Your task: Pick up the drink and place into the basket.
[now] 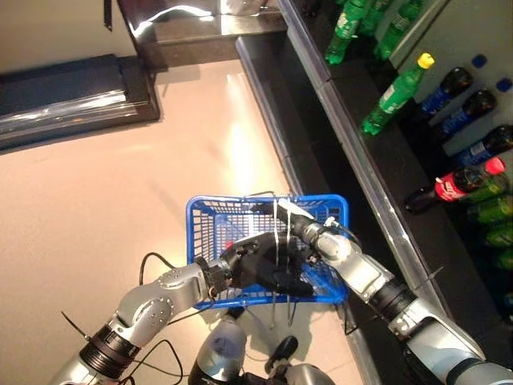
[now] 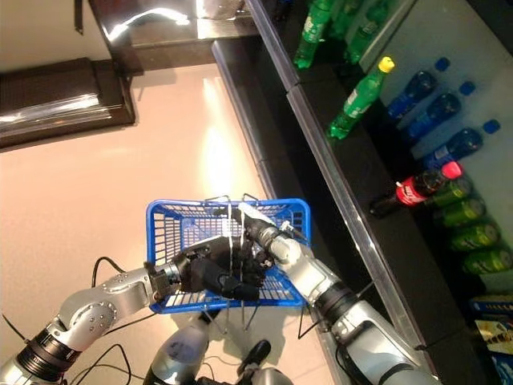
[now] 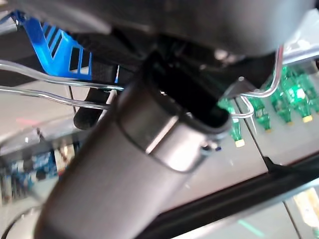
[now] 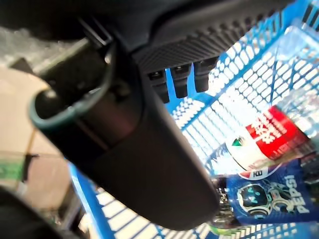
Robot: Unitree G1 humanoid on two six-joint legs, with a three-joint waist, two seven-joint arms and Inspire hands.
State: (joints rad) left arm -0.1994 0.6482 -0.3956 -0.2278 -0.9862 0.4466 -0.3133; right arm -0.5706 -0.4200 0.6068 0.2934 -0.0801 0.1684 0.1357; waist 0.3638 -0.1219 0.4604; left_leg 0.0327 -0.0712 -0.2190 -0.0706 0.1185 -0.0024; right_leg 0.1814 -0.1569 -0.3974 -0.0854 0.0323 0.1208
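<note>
My left hand (image 1: 268, 271) holds a blue plastic basket (image 1: 240, 200) out in front of me, fingers curled round its thin metal handle (image 1: 276, 228). My right hand (image 1: 298, 223) reaches into the basket from the right; its fingers (image 4: 180, 79) look relaxed and hold nothing. Past them, in the right wrist view, two drinks lie on the basket's floor: a bottle with a red and white label (image 4: 264, 142) and one with a blue label (image 4: 269, 196). From the head, only a spot of that red label (image 1: 229, 244) shows.
A dark shelf unit with a metal front rail (image 1: 353, 144) runs along the right. It holds green bottles (image 1: 397, 92), blue-capped dark bottles (image 1: 458, 80) and a red-capped cola (image 1: 457, 184). A dark counter (image 1: 72, 96) stands at the far left, with pale floor (image 1: 120, 200) between.
</note>
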